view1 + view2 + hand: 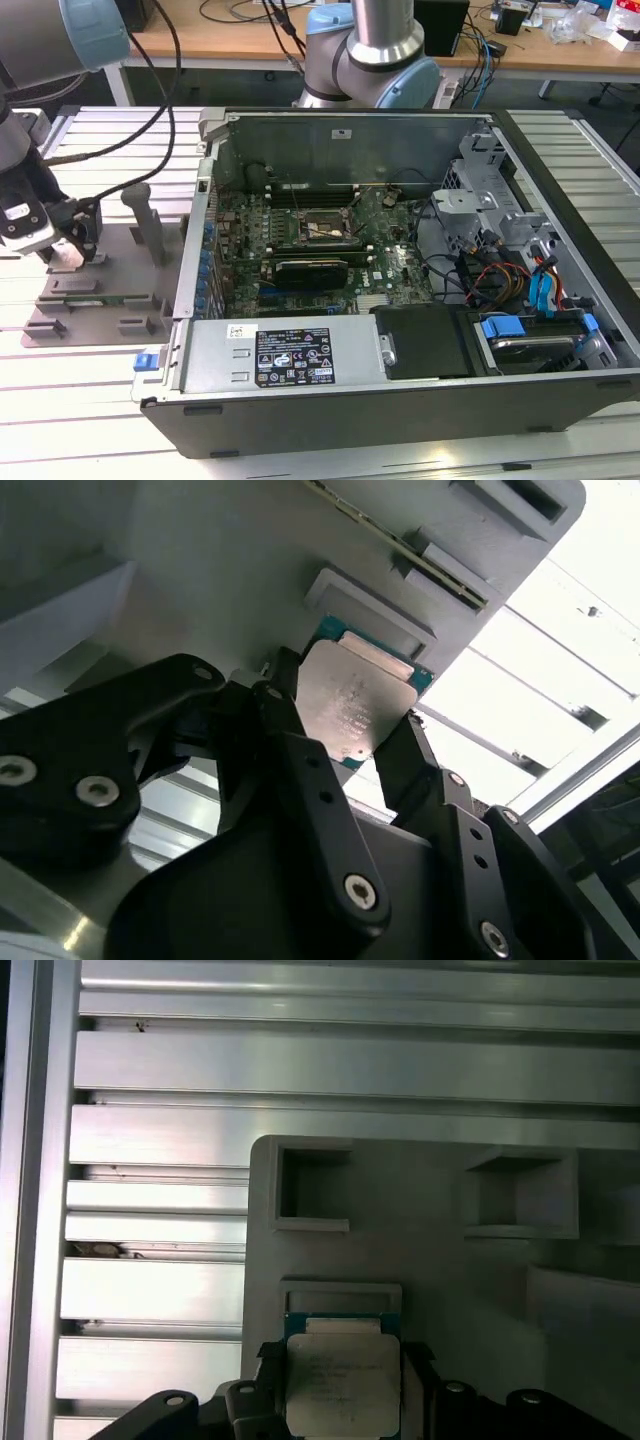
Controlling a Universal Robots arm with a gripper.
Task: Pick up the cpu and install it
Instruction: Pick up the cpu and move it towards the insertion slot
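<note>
The cpu (pixel 352 695) is a small square chip with a pale silvery top and a thin green rim. It lies between the black fingers (pixel 285 730) of my gripper (pixel 345 730), which press against two opposite edges. In the first wrist view the cpu (pixel 342 1378) sits just beside a raised block of the grey fixture plate (pixel 430 1230), with my gripper (pixel 342 1390) shut around it. In the exterior view my gripper (pixel 68 252) is low over the fixture plate (pixel 112 290) at the exterior view's left, well apart from the motherboard socket (pixel 322 228).
An open computer case (pixel 400 400) lies in the middle, with the green motherboard (pixel 300 250), cables and drive bays inside. The fixture plate carries upright posts (pixel 148 222). The table is ribbed aluminium (pixel 80 420). A second arm's base (pixel 372 50) stands behind the case.
</note>
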